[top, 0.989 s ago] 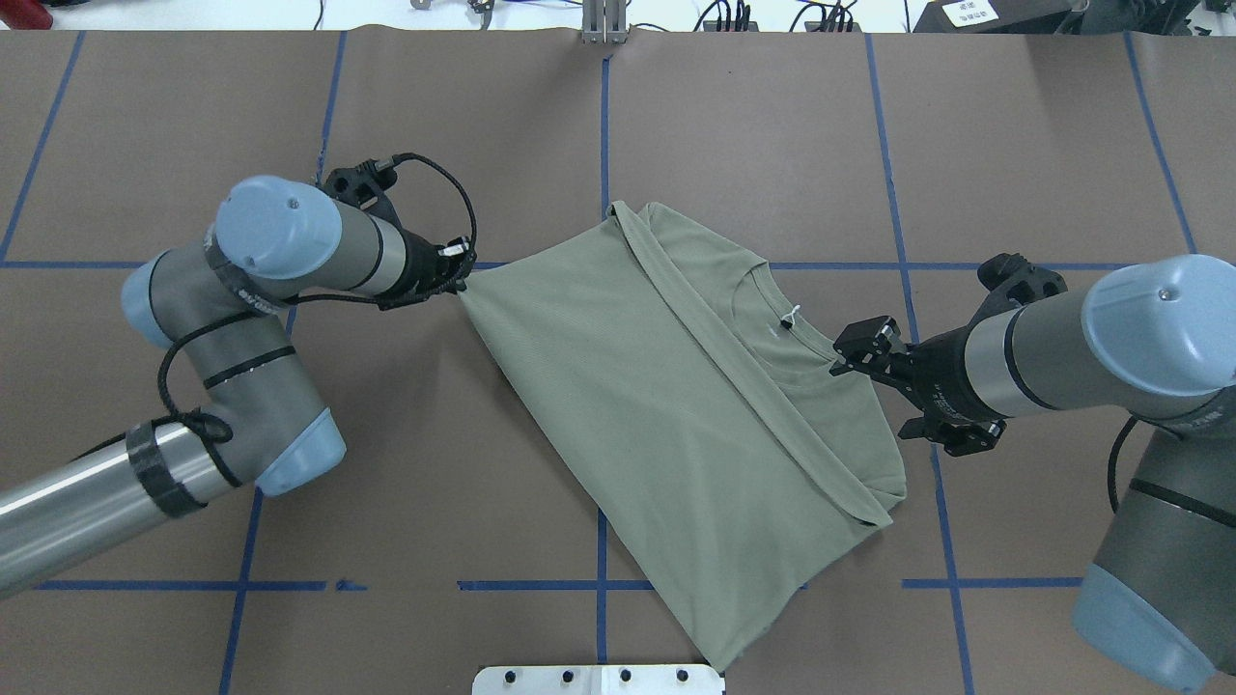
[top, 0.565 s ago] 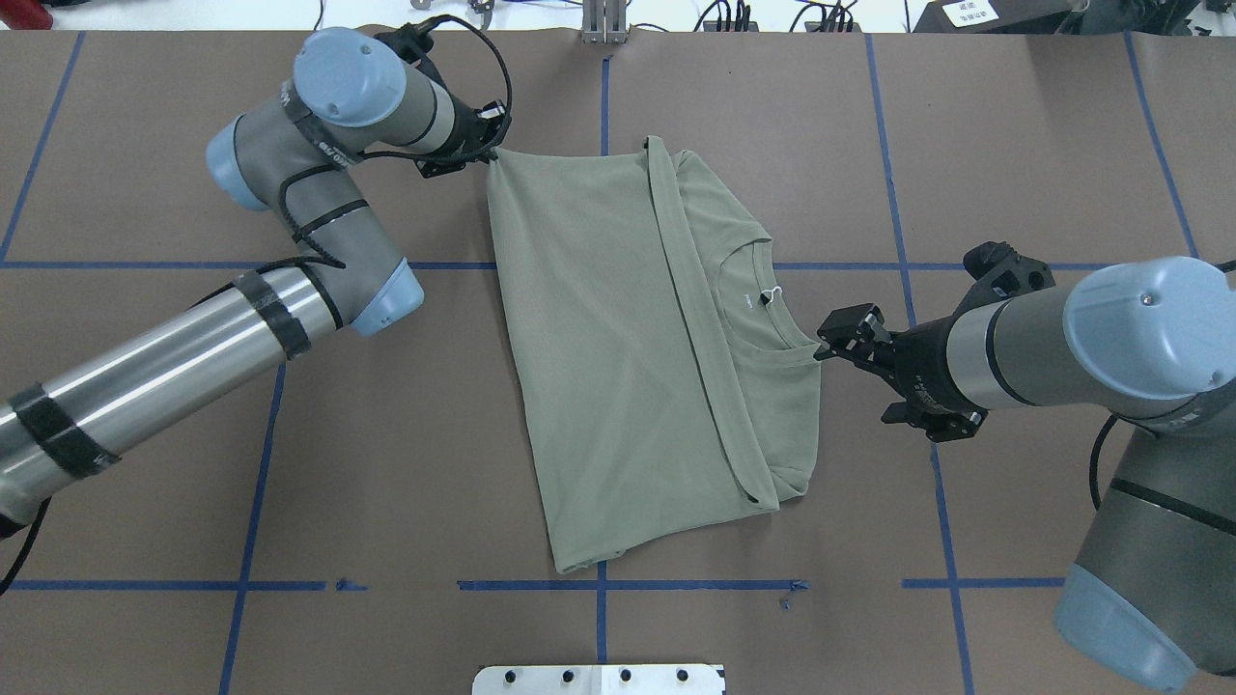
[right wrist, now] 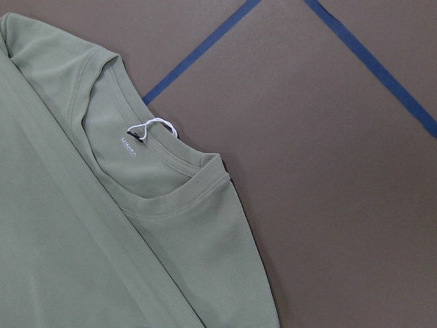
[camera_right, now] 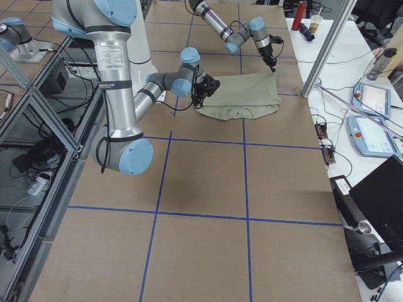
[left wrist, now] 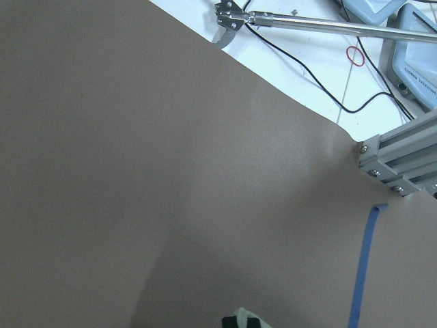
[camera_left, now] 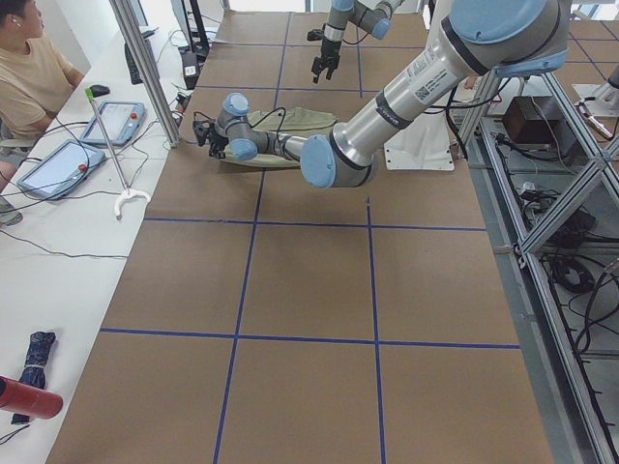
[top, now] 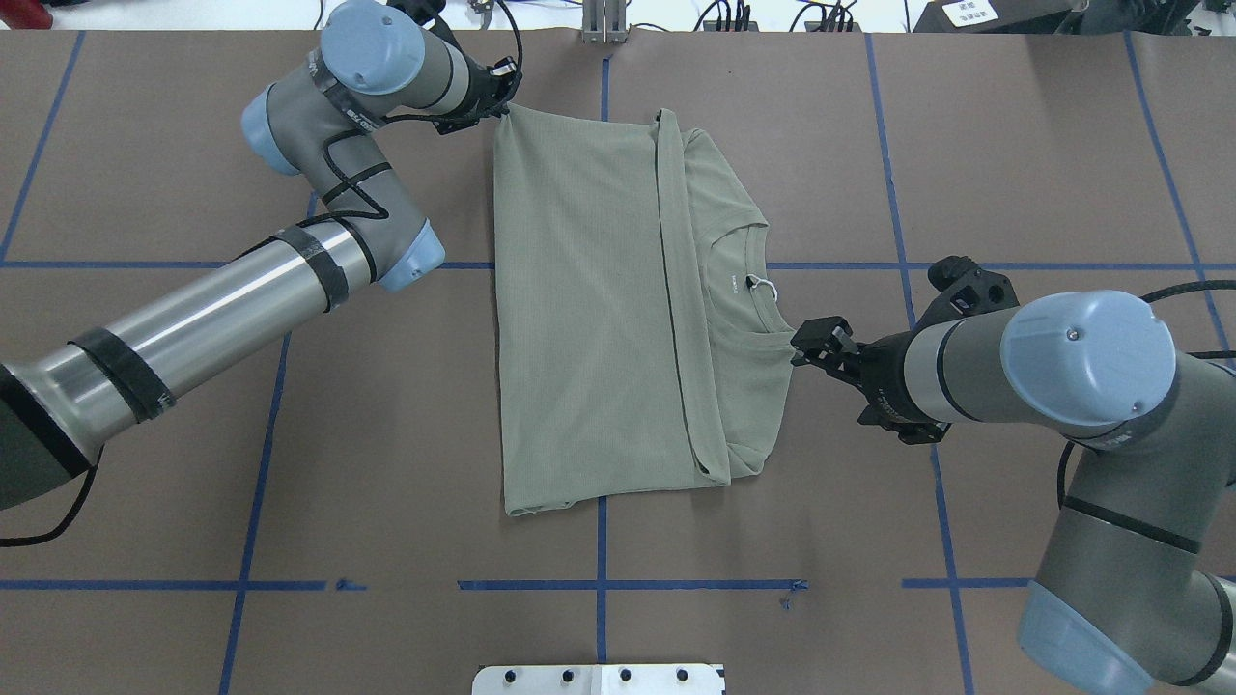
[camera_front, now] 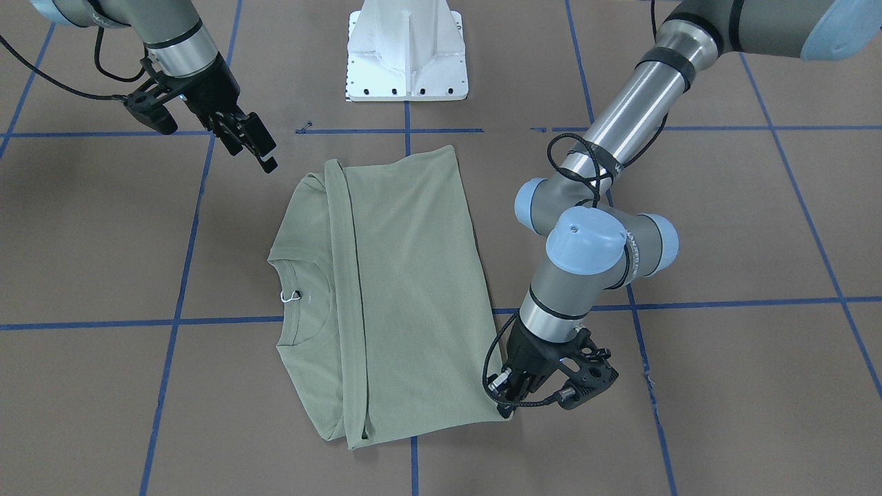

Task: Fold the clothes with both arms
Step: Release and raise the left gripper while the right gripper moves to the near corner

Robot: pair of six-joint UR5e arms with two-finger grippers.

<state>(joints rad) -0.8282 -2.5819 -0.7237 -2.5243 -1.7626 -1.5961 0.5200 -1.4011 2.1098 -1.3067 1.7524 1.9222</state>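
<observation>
You have the sage-green long-sleeved knit shirt (top: pixel 589 309) lying flat mid-frame, its hem end already folded up toward the collar. Right of centre, the black right gripper (top: pixel 801 349) hangs parted and empty beside the shoulder. Upper left, the black left gripper (top: pixel 502 104) pinches the far corner. By my judgement, a crosswise fold is already made.

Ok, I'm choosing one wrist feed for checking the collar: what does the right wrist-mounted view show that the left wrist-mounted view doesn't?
Only the right wrist-mounted view: the shirt filling its left half, with round collar, white tag loop and a diagonal fold. Only the left wrist-mounted view: the far edge of the brown table cover, a white bench and an aluminium frame corner. Both: that cover and blue tape; the left shows just a green sliver of fabric at its bottom edge.
</observation>
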